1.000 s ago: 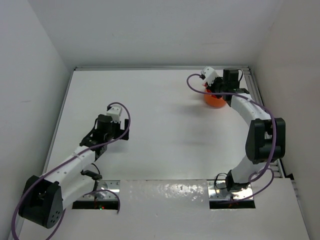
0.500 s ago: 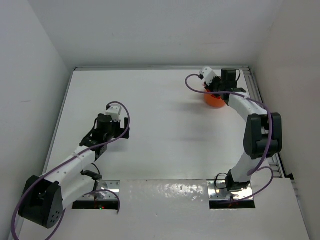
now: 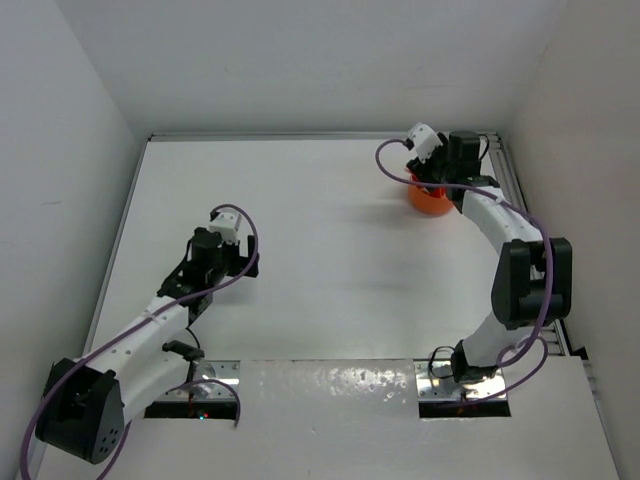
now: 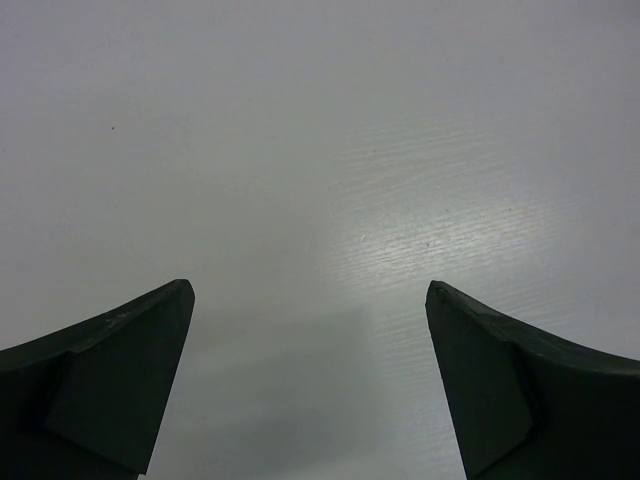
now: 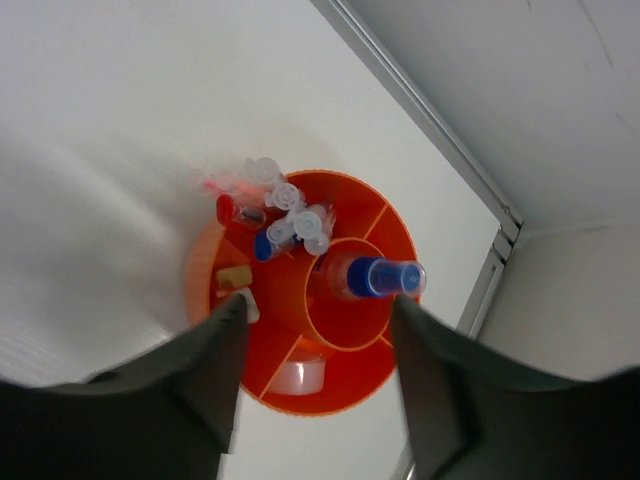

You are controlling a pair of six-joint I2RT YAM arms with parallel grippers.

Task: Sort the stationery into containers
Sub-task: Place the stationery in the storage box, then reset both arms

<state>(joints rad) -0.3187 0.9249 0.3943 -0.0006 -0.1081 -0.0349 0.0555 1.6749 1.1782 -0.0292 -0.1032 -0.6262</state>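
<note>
Stationery sits inside the orange tub, which stands on the table in the upper right of the top view. Pens stick up in one part at the upper left of the tub. The blue-capped bottle is in the round middle part, and the beige block is in a part on the left. The right gripper hangs right over the tub, jaws partly apart, holding nothing. I think its job now is to get away cleanly: lift straight up, keep the jaws apart, and do not bump the bottle or the rim. The left gripper is spread wide over the table, holding nothing.
</note>
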